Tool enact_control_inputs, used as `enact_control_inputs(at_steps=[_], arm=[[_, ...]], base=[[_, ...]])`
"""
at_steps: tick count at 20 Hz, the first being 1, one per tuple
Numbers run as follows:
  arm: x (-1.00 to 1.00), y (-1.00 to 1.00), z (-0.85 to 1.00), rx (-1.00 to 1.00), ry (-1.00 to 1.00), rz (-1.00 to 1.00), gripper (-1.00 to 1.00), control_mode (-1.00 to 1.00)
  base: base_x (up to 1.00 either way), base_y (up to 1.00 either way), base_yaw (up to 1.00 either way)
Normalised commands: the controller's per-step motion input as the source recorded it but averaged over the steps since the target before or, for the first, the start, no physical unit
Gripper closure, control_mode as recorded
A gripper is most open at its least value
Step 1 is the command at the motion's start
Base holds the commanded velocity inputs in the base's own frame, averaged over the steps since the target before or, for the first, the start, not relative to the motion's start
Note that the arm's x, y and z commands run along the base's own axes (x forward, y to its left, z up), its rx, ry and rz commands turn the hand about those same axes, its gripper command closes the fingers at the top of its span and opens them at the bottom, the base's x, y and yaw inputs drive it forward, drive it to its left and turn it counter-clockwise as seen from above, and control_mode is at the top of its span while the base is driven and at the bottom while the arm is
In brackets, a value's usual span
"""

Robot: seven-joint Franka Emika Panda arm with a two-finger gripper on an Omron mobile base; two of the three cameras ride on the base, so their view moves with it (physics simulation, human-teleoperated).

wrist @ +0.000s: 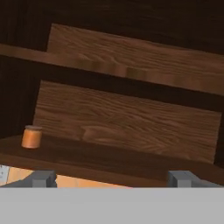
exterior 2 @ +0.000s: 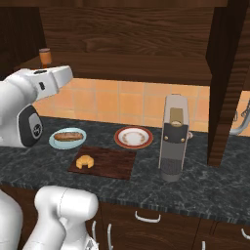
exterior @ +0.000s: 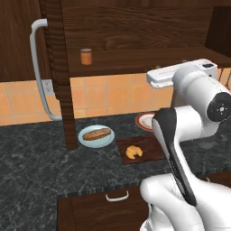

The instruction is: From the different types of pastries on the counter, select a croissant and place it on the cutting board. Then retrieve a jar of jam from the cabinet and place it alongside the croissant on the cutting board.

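With the croissant already lying on the cutting board, next comes fetching the jar of jam from the open cabinet. Standing upright on the lower cabinet shelf, well to the left end, with nothing beside it. Seen from the hand view, far off to the lower left, so not yet lined up. Best done by swinging the hand leftward until the jar sits centred between the fingertips, then moving straight in level with the shelf, low enough to clear the shelf above and the cabinet door hanging open at the left. Closing around the jar's body below the lid, not on the lid, looks safest against slipping. Hand spread fully wide, holding nothing and touching nothing, well short of the jar. Free space left on the board beside the croissant for setting the jar down.
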Motion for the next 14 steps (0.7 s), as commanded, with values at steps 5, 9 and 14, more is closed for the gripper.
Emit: enact_control_inputs(at_steps=[5, 9, 14], arm=[[0.0, 0.0, 1.0, 0.0, 0.5, 0.03, -1.0, -1.0], [0.0, -0.05, 0.22, 0.03, 0.08, 0.07, -1.0, -1.0], [0.0, -0.16, -0.33, 0.06, 0.0, 0.24, -1.0, -1.0]], base=[[0.0, 0.0, 0.0], [0.0, 0.0, 0.0], [0.0, 0.0, 0.0]])
